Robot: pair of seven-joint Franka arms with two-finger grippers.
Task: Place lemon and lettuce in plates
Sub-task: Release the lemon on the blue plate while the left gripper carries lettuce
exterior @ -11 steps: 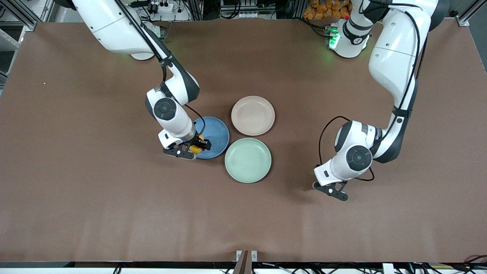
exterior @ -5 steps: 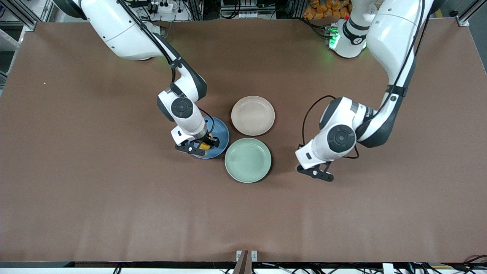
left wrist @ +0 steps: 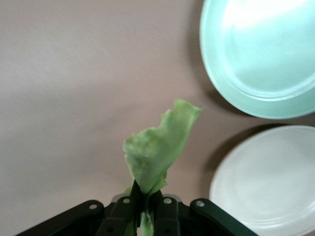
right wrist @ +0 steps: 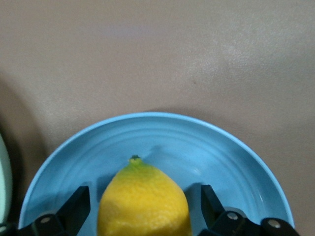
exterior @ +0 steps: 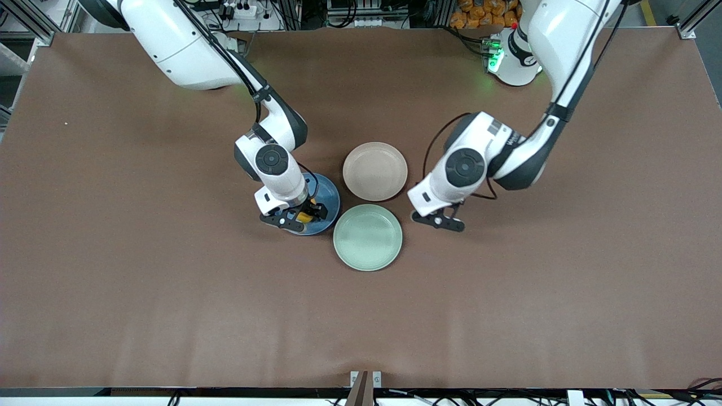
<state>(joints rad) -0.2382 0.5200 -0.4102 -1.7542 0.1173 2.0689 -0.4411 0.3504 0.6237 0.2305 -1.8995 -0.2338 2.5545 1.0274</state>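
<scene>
Front view: three plates sit clustered mid-table, one blue plate [exterior: 324, 194], one beige-pink plate [exterior: 375, 171] and one mint-green plate [exterior: 368, 237], the green one nearest the camera. The right arm comes down from its base and bends at the elbow, with its wrist tipped over the blue plate; the right gripper [exterior: 297, 217] sits low over that plate's camera-side part, with one lemon [exterior: 304, 216] showing as a yellow patch between its fingers. The left arm reaches in from its own base with its forearm sloping toward the plates; the left gripper [exterior: 443, 217] hangs over bare table [exterior: 141, 282] just beside the beige-pink and mint-green plates, toward the left arm's end. The lettuce is hidden here.

Left wrist view: the left gripper [left wrist: 146, 209] is pinched on the stem end of one lettuce [left wrist: 158, 150] leaf, whose long axis runs straight out from the fingertips, ruffled tip leading. Past it lie the mint-green plate [left wrist: 221, 73] and the beige-pink plate [left wrist: 231, 187].

Right wrist view: the lemon [right wrist: 143, 199] is inside the blue plate [right wrist: 64, 162], stem nub pointing away from the wrist, long axis in line with the right gripper [right wrist: 142, 216]. The fingers [right wrist: 76, 206] stand spread, a gap on each side of the fruit
</scene>
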